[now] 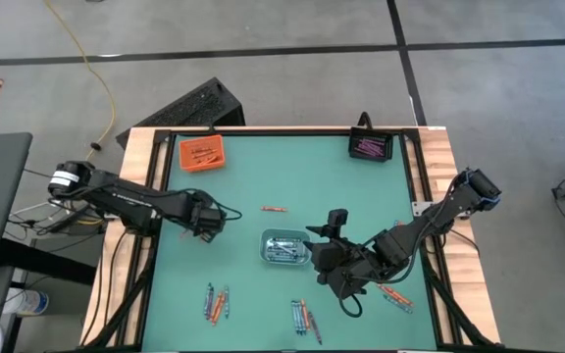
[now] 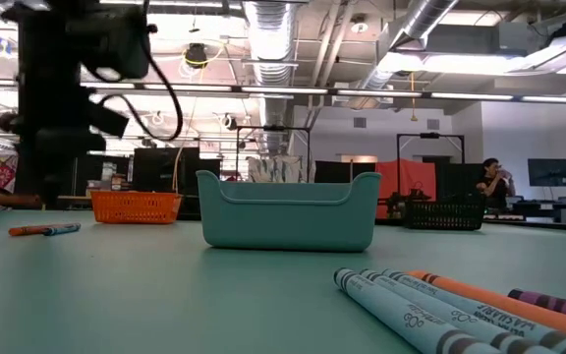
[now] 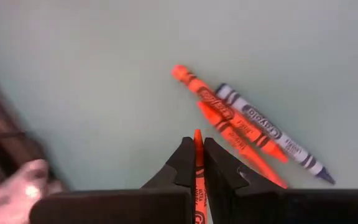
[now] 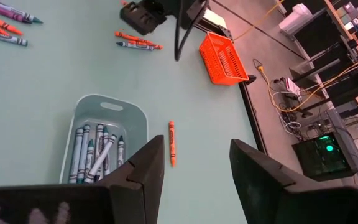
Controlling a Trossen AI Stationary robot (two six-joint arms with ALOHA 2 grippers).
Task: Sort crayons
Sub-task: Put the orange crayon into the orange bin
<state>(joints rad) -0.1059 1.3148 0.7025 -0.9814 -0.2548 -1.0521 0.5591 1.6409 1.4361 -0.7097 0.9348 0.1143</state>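
Observation:
My left gripper (image 1: pixel 204 223) hangs over the table's left half, pointing down, shut on an orange crayon (image 3: pixel 198 155). Right under it on the green table lie two orange crayons (image 3: pixel 224 113) and a grey-blue one (image 3: pixel 271 134). A lone orange crayon (image 1: pixel 274 209) lies near the middle. The grey tray (image 1: pixel 284 247) holds several grey-blue crayons (image 4: pixel 95 152). My right gripper (image 4: pixel 197 168) hovers open just right of that tray, with nothing between its fingers. More crayons lie in groups near the front edge (image 1: pixel 216 302) (image 1: pixel 304 316) (image 1: pixel 395 297). My left gripper pinches the orange crayon between its two fingers, which come from above and point down. The crayon lies along the fingers, and its pointed tip (image 3: pixel 197 134) sticks out just past the fingertips. It stands roughly upright, tip down, above the crayons on the table.
An orange tray (image 1: pixel 202 152) with orange crayons stands at the far left and a black tray (image 1: pixel 369 147) with purple ones at the far right. Black rails (image 1: pixel 439 157) frame the green surface. Bare green surface lies between the trays.

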